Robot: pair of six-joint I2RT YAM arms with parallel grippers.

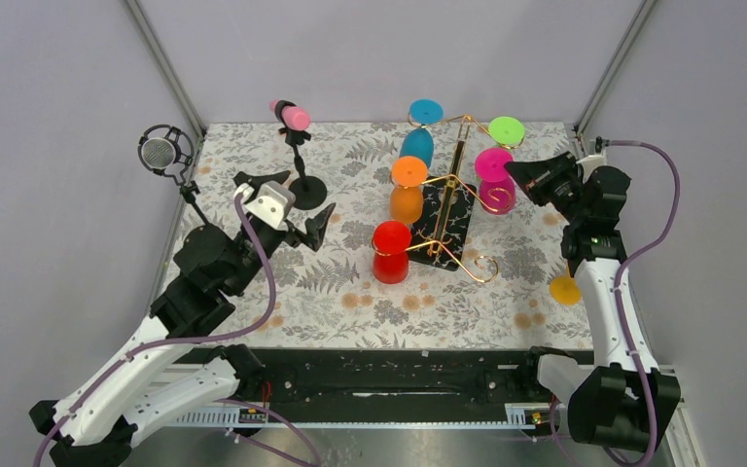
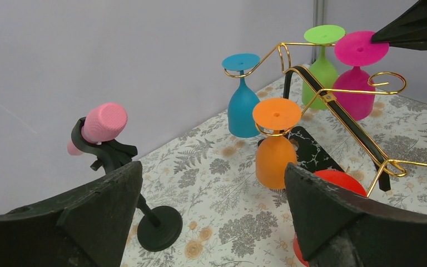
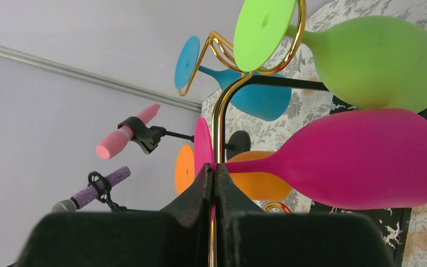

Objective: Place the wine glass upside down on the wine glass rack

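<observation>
The wine glass rack point(image 1: 455, 185) is a gold wire stand on a black speckled base point(image 1: 444, 222) at the table's middle. Blue point(image 1: 416, 146), green point(image 1: 506, 130), orange point(image 1: 408, 190) and red point(image 1: 391, 251) glasses hang on it upside down. My right gripper point(image 1: 517, 173) is shut on the foot rim of a magenta wine glass point(image 1: 494, 183), held upside down at the rack's right side. In the right wrist view the magenta foot point(image 3: 203, 146) sits between the shut jaws point(image 3: 214, 173), close to the gold wire point(image 3: 218, 111). My left gripper point(image 1: 303, 226) is open and empty, left of the rack.
A pink microphone on a black stand point(image 1: 292, 119) is at the back left, with its round foot point(image 2: 159, 228) just ahead of my left fingers. A grey microphone point(image 1: 160, 153) stands at the left edge. A yellow disc point(image 1: 564, 289) is on the table by the right arm.
</observation>
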